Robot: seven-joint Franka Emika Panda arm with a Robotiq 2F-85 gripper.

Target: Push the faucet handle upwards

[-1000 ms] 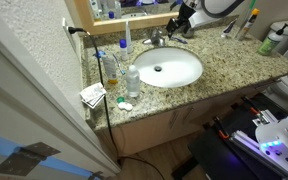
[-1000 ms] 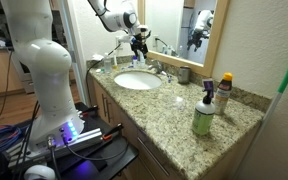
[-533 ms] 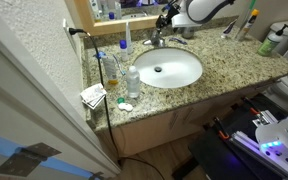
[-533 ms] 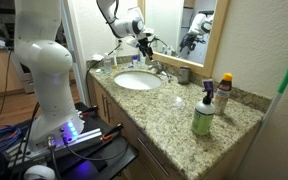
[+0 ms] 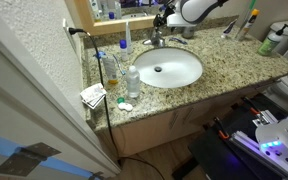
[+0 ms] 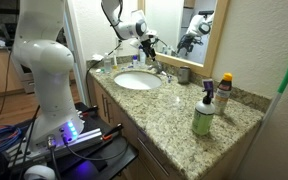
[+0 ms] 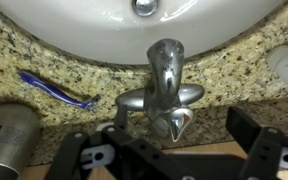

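Note:
The chrome faucet (image 7: pixel 164 75) stands behind the white oval basin (image 7: pixel 104 35). Its small silvery handle (image 7: pixel 174 122) has a red and blue mark on its tip. In the wrist view my gripper (image 7: pixel 164 150) is open, hovering over the back of the faucet. The handle tip lies between the two black fingers (image 7: pixel 246 130), and I cannot tell whether it touches them. In both exterior views the gripper (image 5: pixel 165 20) (image 6: pixel 148 44) hangs just above the faucet (image 5: pixel 156 40) (image 6: pixel 157 68), close to the mirror.
A blue razor (image 7: pixel 54 90) and a grey metal cup (image 7: pixel 4 135) lie beside the faucet on the granite counter (image 5: pixel 234 60). Bottles (image 5: pixel 132 80) stand at the basin's side. A green bottle (image 6: pixel 203 115) and a spray bottle (image 6: pixel 224 95) stand further along the counter.
The gripper has moved along the mirror, from beside the faucet to right above it. The faucet and handle have not visibly moved.

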